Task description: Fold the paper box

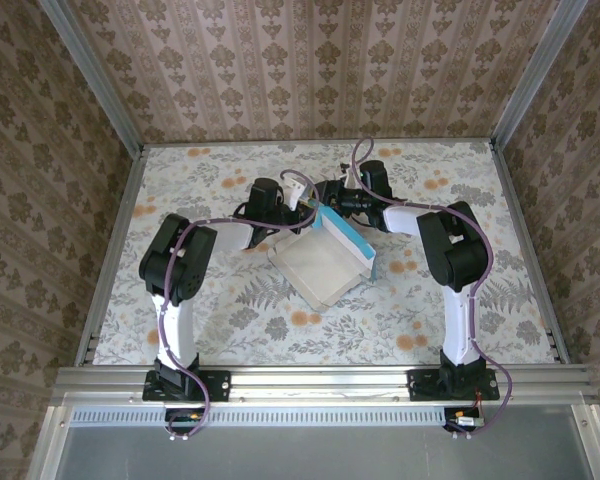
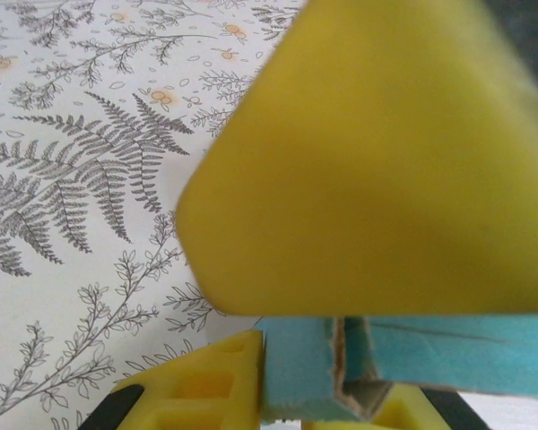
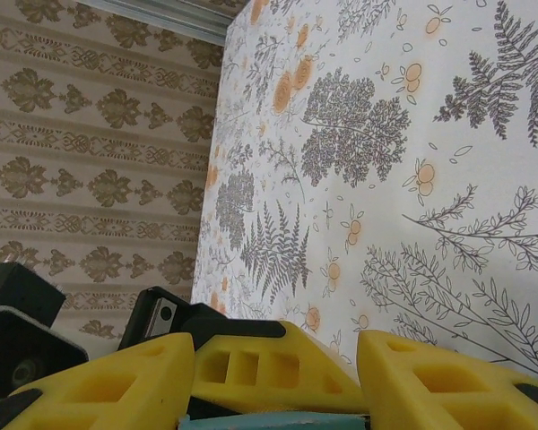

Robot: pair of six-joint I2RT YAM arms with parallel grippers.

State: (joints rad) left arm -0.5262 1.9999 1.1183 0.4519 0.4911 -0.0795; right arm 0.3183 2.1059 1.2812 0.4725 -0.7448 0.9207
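1. The left arm (image 1: 175, 265) rises from its base at the near edge and bends in toward the middle of the table (image 1: 230, 325), which has a fern and flower print.
2. The left gripper (image 1: 302, 205) sits at the far left corner of the paper box (image 1: 325, 265). In the left wrist view its yellow fingers (image 2: 220, 381) are drawn narrow and pinch a turquoise wall of the box (image 2: 300, 367), with the torn card edge showing just beside them.
3. The box lies mid-table between the two arms, turned at an angle. Its off-white inside faces up, and a turquoise flap stands raised along its far right side.
4. The right gripper (image 1: 332, 200) is at the far edge of the box, just beside the left one. In the right wrist view its yellow fingers (image 3: 448, 385) stand about half apart and are not closed on anything I can see. A thin turquoise sliver of card (image 3: 278, 421) lies at the bottom edge between them.
5. The right arm (image 1: 455, 255) bends in from the right side.
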